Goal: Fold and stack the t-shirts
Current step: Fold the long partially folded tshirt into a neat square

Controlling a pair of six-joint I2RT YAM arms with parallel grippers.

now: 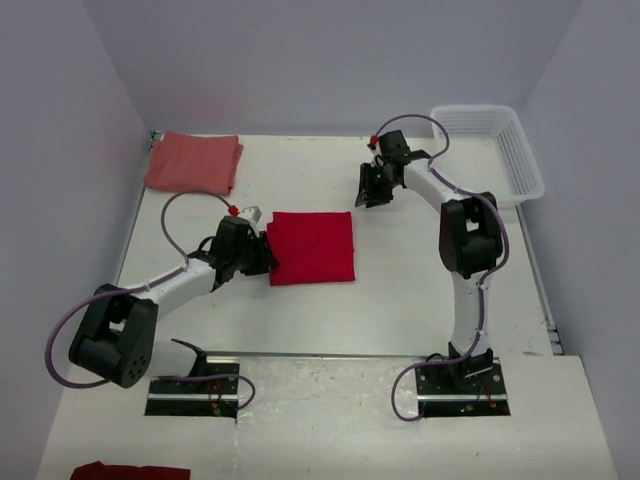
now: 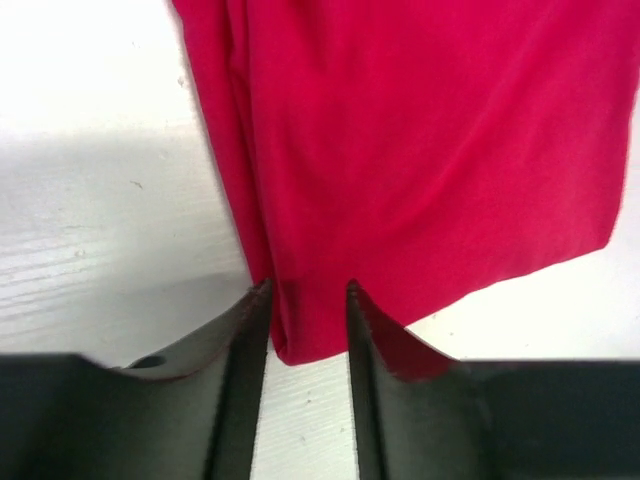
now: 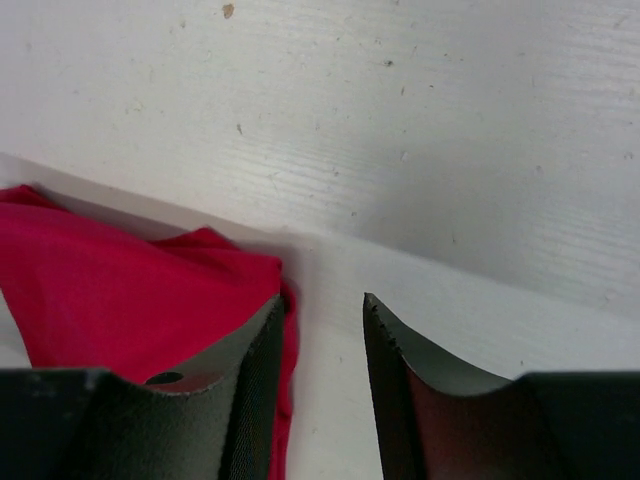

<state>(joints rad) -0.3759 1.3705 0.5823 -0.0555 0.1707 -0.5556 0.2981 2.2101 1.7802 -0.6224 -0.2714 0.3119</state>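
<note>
The bright red t-shirt (image 1: pixel 312 247) lies folded into a square in the middle of the table. My left gripper (image 1: pixel 268 255) is low at its left edge. In the left wrist view the jaws of my left gripper (image 2: pixel 308 290) stand a little apart, and the folded near edge of the red shirt (image 2: pixel 420 150) lies between the fingertips. The salmon-red t-shirt (image 1: pixel 193 161) lies folded at the back left. My right gripper (image 1: pixel 375 190) is open and empty beyond the red shirt's far right corner. In the right wrist view my right gripper (image 3: pixel 322 300) is over bare table with the red shirt (image 3: pixel 120 300) just to its left.
A white lattice basket (image 1: pixel 495 150) stands at the back right corner. A dark red cloth (image 1: pixel 130 471) lies on the near shelf at the bottom left, in front of the arm bases. Walls close the table at the back and both sides.
</note>
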